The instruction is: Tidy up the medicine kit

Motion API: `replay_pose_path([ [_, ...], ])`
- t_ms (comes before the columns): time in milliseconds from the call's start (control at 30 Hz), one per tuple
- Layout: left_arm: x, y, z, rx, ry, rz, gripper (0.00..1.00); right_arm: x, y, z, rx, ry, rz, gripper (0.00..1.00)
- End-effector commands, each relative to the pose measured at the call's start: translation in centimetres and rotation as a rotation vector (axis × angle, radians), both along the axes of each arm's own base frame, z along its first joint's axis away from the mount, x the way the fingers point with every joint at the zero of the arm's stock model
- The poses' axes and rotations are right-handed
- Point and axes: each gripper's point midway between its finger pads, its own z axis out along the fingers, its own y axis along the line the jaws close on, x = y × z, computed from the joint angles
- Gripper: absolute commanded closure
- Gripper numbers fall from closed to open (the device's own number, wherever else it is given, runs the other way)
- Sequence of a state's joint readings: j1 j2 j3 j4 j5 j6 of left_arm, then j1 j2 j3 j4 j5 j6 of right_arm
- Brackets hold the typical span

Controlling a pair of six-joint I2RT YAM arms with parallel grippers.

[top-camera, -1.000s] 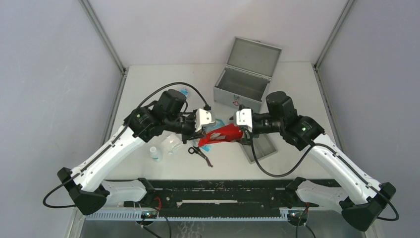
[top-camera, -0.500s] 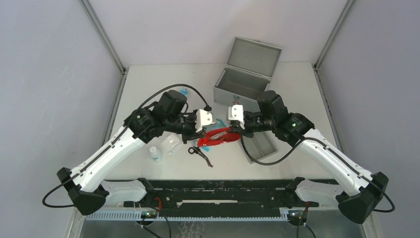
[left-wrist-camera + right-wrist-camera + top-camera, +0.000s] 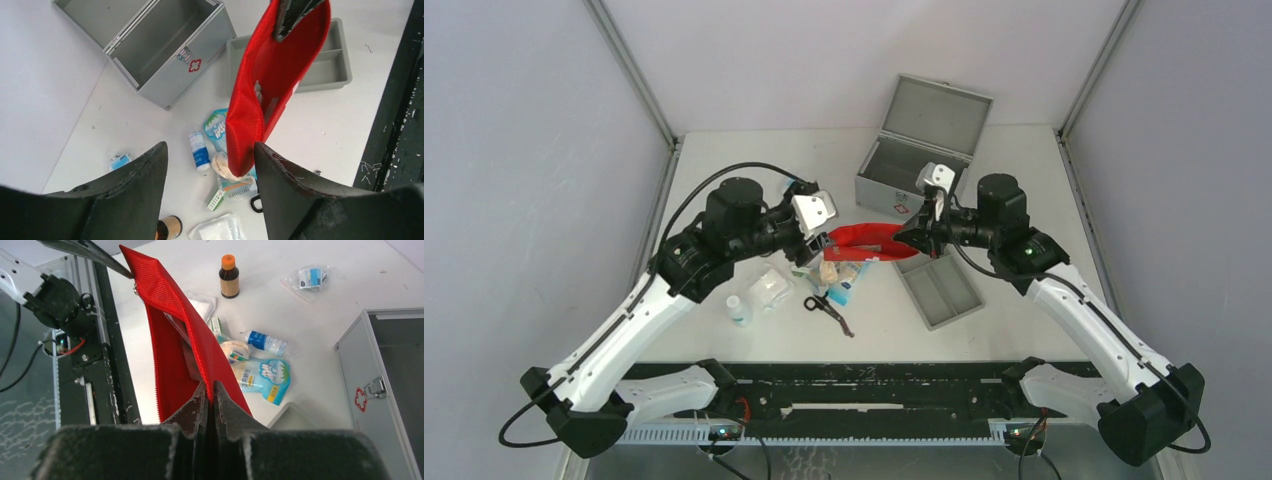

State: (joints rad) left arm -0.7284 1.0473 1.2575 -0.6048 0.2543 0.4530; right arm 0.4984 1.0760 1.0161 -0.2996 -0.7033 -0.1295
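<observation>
Right gripper point(image 3: 210, 387): clamped tight on one edge of the red mesh pouch point(image 3: 869, 240), holding it clear of the table. Left gripper point(image 3: 210, 150): jaws spread wide. The pouch's other end hangs between its fingers; cannot tell whether it touches either.

Medicine kit point(image 3: 889, 200): far side of the table, lid swung back, just beyond the pouch.

Grey two-compartment tray point(image 3: 939, 290): on the table near the kit's front.

Blue-and-white sachet point(image 3: 265, 375) and brown bottle point(image 3: 229, 277): on the table below and beside the pouch.
</observation>
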Motion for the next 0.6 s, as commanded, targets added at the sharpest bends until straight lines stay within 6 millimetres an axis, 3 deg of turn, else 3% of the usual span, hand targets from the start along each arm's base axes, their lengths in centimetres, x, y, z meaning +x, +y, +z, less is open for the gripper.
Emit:
replay_pose_path([
  [0, 1.2, -0.9, 0.7, -0.068, -0.005, 0.004, 0.32, -0.9, 0.3, 3.6, 0.134, -0.032, 0.021, 1.00],
  [167, 0.7, -2.4, 0.0, -0.089, 0.068, -0.067, 0.35, -1.4, 0.3, 3.6, 0.152, -0.044, 0.039, 1.00],
  [267, 0.4, -3.1, -0.2, -0.097, 0.107, -0.097, 0.43, -1.4, 0.3, 3.3, 0.151, -0.037, 0.046, 1.00],
  [467, -0.3, -3.0, -1.2, -0.056, 0.126, -0.134, 0.81, -1.4, 0.0, 2.5, 0.138, -0.045, 0.057, 1.00],
  [533, -0.6, -2.7, -1.5, -0.030, 0.117, -0.148, 0.94, -1.4, -0.1, 2.4, 0.126, -0.058, 0.060, 0.95],
  [567, -0.8, -2.5, -1.6, -0.017, 0.112, -0.155, 0.97, -1.4, -0.2, 2.2, 0.116, -0.067, 0.065, 0.88],
])
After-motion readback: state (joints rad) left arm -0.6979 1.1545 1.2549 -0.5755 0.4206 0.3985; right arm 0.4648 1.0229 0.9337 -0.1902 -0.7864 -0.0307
